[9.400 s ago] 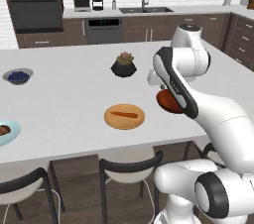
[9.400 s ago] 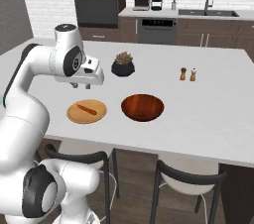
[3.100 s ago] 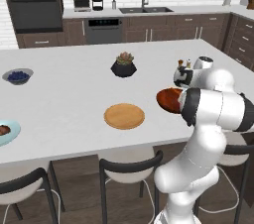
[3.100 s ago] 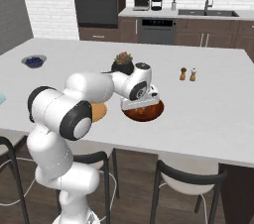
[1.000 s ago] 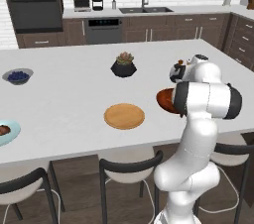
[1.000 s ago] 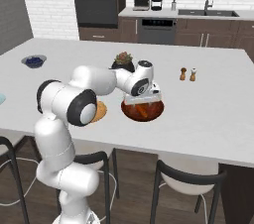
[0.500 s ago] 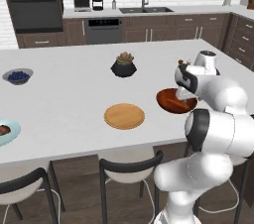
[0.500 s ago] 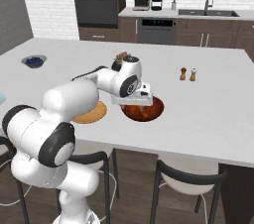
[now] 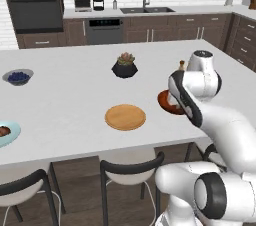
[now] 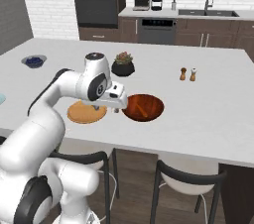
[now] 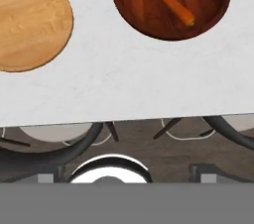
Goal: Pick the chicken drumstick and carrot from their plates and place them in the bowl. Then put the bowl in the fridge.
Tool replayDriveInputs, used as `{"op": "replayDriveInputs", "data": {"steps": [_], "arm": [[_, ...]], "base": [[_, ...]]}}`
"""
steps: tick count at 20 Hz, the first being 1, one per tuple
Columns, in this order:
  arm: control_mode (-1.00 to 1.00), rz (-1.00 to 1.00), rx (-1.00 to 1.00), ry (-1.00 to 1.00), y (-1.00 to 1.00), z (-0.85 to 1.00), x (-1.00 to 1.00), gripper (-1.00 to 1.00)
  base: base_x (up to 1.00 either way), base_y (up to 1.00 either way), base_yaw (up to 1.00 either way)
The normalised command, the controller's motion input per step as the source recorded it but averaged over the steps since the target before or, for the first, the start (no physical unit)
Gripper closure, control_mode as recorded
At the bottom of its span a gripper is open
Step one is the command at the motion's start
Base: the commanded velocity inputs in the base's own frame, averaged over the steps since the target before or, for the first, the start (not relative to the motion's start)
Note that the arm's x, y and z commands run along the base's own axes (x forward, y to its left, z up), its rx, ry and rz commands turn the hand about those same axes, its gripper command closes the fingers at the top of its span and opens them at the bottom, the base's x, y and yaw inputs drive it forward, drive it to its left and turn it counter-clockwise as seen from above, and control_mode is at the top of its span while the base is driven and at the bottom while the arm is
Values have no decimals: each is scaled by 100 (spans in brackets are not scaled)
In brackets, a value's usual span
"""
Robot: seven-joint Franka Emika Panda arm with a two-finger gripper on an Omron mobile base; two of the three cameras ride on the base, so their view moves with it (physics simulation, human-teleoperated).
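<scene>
End effector over counter edge, between wooden plate and bowl; finger state hard to tell, nothing visibly carried. Carrot in bowl just beside: done. Chicken drumstick far off on blue plate: pending, then fridge.

So the carrot is lying in the bowl, with the wooden plate just left of it on the counter. The chicken drumstick sits on its plate far left, and the plant pot is farther back.
</scene>
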Motion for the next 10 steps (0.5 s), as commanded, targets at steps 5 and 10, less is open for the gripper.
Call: {"op": "replayDriveInputs", "data": {"steps": [5,10], "arm": [[-100,0,0,0,49,34,-58,-100],[-100,0,0,0,1,0,-13,-100]], "base": [[0,0,0],[0,0,0]]}}
